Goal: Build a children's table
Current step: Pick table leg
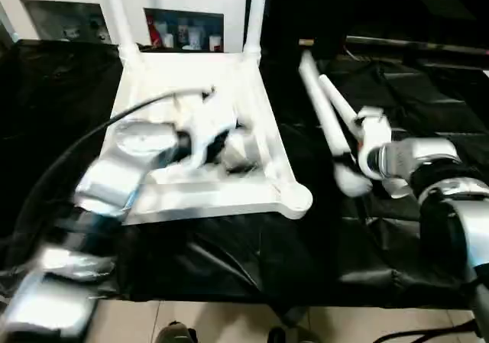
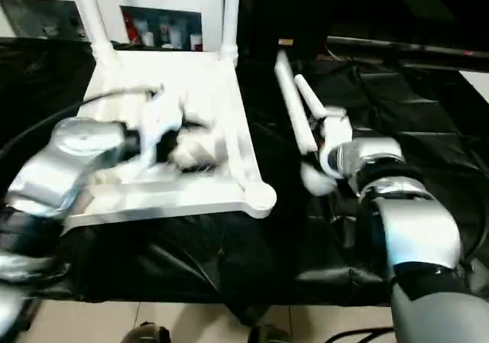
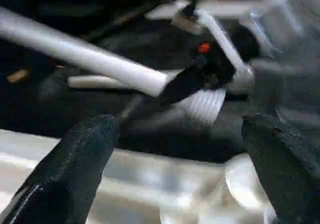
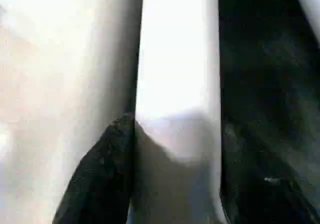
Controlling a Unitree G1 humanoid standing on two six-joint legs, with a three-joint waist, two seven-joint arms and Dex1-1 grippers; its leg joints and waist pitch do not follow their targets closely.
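tabletop (image 1: 229, 198) left | loose legs (image 1: 325, 114) right, on cloth (image 1: 306, 266)

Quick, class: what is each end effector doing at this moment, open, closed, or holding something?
Left end effector: open, empty, over the tabletop.
Right end effector: fingers on either side of a loose white leg; a firm grip cannot be told.

We see the tabletop (image 1: 252, 121) as smooth white plastic with a slight gloss, and the loose legs (image 1: 325, 106) just beyond our right gripper (image 1: 359, 160) share that same white, smooth tubular finish. Under them lies a black sheet (image 1: 229, 259) that looks like thin, crinkled, shiny plastic film. Our forearms (image 1: 126, 163) are brushed silver metal, and the left gripper's fingers (image 3: 75, 169) look matt black and faintly grainy.
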